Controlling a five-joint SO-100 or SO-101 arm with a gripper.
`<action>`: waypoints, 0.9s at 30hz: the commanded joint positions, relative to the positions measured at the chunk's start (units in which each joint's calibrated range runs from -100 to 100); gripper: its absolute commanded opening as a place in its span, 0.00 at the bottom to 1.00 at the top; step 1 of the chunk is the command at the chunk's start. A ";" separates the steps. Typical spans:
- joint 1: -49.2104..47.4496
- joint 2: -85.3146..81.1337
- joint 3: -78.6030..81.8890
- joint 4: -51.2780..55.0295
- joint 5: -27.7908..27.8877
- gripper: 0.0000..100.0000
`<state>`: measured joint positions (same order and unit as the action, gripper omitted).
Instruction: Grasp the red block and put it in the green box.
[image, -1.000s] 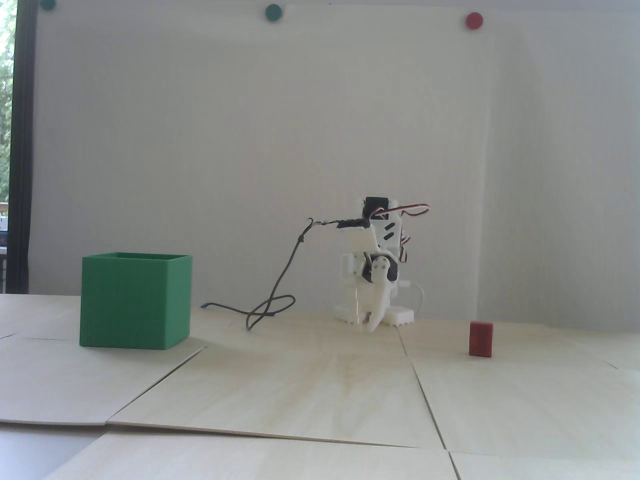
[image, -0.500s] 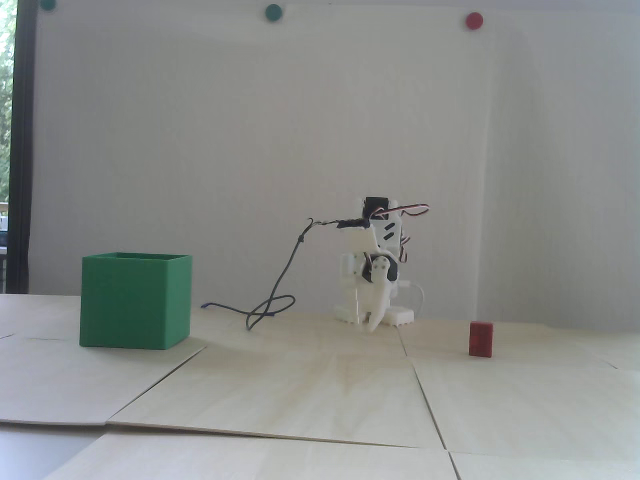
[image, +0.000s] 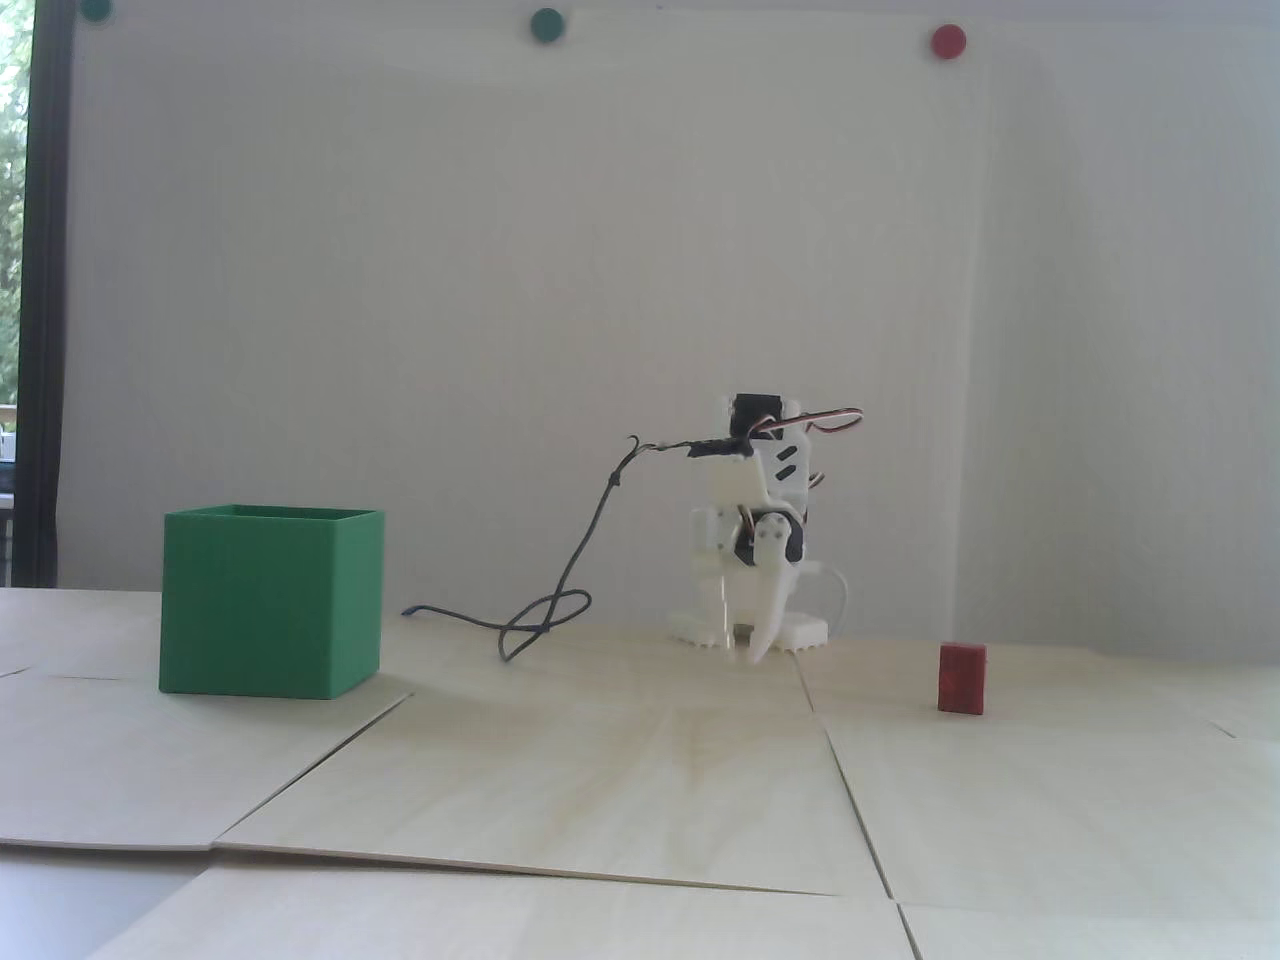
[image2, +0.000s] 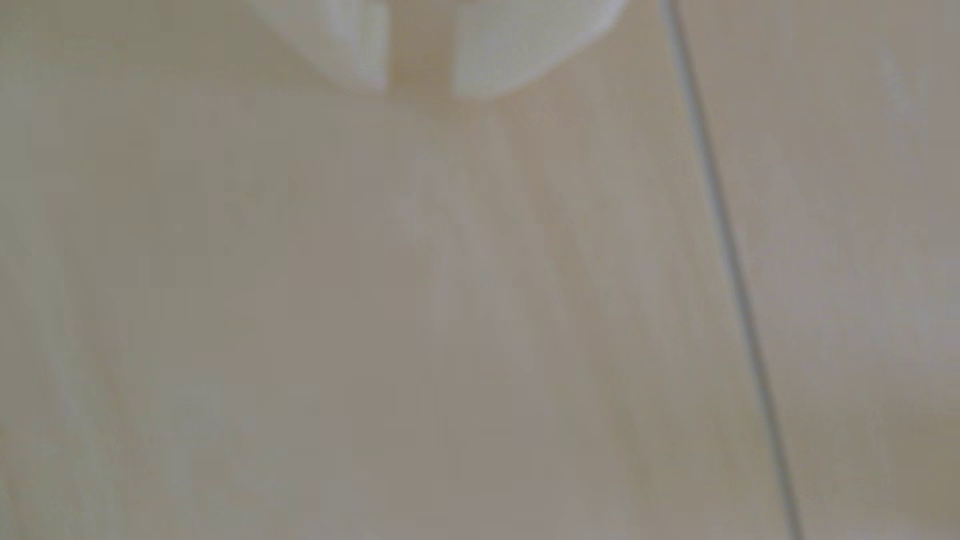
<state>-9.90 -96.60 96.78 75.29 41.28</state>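
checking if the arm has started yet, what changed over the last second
Only the arm moved: its upper part shifted slightly right in the fixed view, and the gripper now hangs more upright, its jaws a little apart and empty. Nothing was taken hold of or let go. The red block and the green box stayed where they were.

Arm (image: 752, 520) folded compact over its base, upper links stacked upright, wrist pitched down. Gripper (image: 738, 652) points at the table, tips just above the surface in the fixed view. Wrist view: gripper (image2: 418, 91) enters from the top edge, two white fingers (image2: 337, 46) blurred, narrow gap between them, nothing in it. Jaws slightly parted, near parallel. Wiring loops off the top joint.
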 joint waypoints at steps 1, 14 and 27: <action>-3.41 -0.17 -3.25 1.69 -0.31 0.03; -6.95 46.89 -54.54 1.69 -3.49 0.13; -14.19 82.50 -86.40 1.77 -7.03 0.13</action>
<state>-19.68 -22.29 21.22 76.54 34.70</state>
